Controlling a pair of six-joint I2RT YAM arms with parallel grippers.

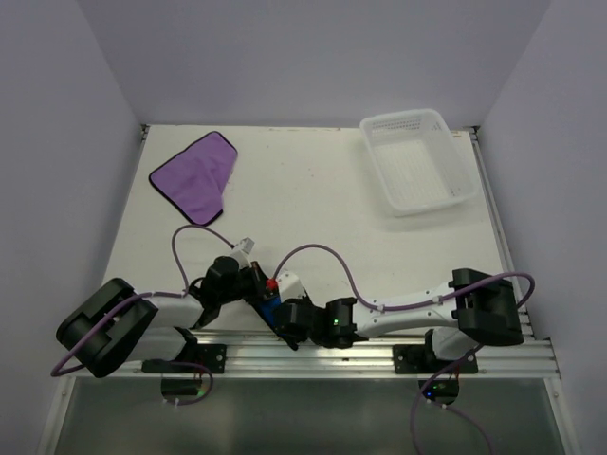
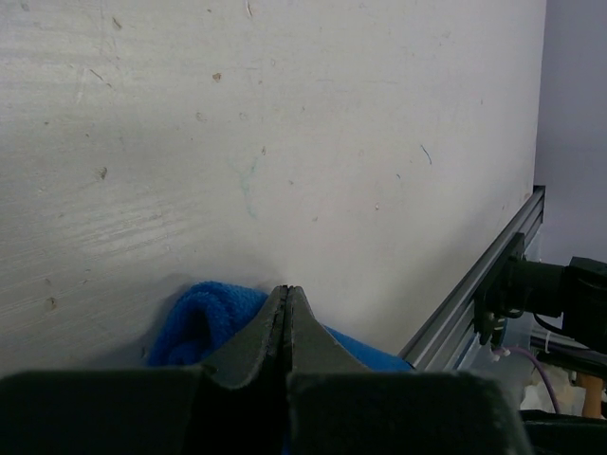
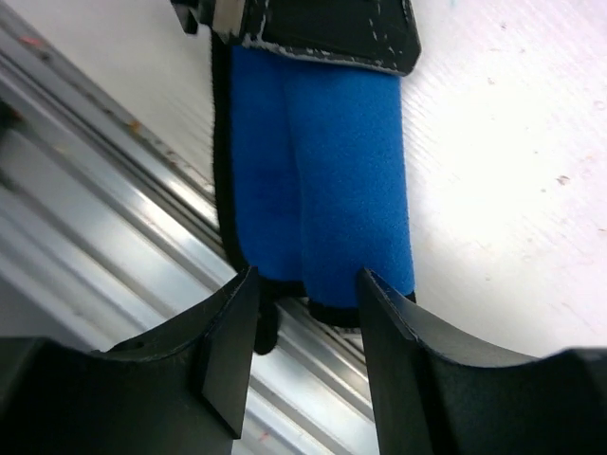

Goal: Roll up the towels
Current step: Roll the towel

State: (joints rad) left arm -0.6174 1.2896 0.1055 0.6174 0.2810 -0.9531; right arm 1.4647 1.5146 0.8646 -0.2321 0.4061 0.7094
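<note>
The blue towel lies folded into a long double roll at the table's near edge, beside the metal rail. My right gripper is open, its jaws standing either side of the roll's near end. My left gripper is shut and rests over the roll's far end, where blue cloth bulges out beneath it; no cloth shows between its tips. From above, both grippers meet at the blue towel. The purple towel lies spread and partly folded at the back left, far from both arms.
A white perforated basket stands at the back right. The aluminium rail runs along the table's near edge right under the blue roll. White walls close in the table at the back and on both sides.
</note>
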